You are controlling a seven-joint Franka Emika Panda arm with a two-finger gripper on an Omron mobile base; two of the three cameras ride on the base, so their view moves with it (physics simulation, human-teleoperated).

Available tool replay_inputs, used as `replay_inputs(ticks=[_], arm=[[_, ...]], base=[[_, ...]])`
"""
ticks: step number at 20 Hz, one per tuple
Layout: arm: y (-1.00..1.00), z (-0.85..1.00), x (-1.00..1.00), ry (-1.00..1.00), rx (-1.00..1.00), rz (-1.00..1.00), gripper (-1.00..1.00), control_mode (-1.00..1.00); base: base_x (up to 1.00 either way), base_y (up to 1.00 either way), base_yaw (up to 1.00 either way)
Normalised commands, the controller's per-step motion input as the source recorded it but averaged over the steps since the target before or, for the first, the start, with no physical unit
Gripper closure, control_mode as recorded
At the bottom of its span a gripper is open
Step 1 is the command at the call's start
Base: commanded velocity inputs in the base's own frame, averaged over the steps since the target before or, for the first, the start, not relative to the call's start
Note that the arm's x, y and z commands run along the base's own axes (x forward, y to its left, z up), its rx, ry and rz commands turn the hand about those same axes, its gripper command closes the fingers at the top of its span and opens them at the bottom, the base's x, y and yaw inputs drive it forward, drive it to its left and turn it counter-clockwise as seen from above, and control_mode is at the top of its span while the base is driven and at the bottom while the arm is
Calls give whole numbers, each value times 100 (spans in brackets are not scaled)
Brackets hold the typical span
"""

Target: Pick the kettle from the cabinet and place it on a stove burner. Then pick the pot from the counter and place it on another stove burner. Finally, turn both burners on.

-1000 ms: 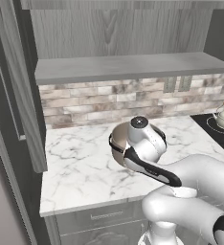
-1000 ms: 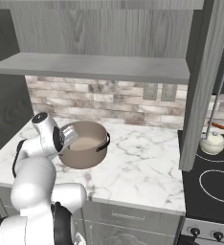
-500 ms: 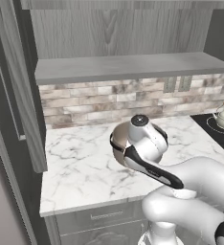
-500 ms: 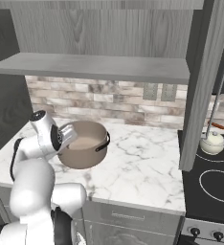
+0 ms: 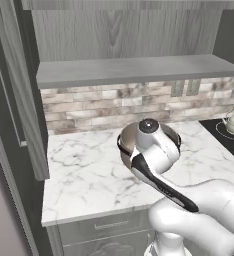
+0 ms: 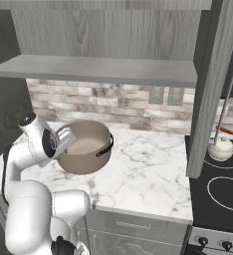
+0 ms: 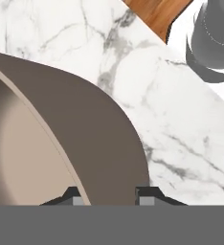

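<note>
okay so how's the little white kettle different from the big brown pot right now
The small cream-white kettle is far smaller than the wide taupe-brown pot. The kettle sits on the glossy black cooktop inside a white burner ring, while the pot is over the white marble counter. The kettle stands free; the claw straddles the pot's wall. The kettle has one tall arched handle, the pot a black side loop. Both stand upright.

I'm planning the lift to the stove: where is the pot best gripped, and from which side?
Grip the pot by its rim wall on the side facing the robot, coming from above: the wall is thin and upright, so the gripper fingers can straddle it, one inside, one outside. The small loop handle sits farther round.
</note>
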Motion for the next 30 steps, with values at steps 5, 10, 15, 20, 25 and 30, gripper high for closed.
replay_inputs(ticks=[5,10,15,20,25,30], arm=[[-5,26,-41,-12,0,-2,100,-100],[-20,24,-39,-6,0,-1,100,-100],[-17,29,-37,-4,0,-1,100,-100],[-12,42,-31,-1,0,-3,100,-100],[-11,43,-27,0,0,-4,100,-100],[-16,21,-35,-4,0,-3,100,-100]], base=[[0,0,0],[0,0,0],[0,0,0],[0,0,0],[0,0,0],[0,0,0]])
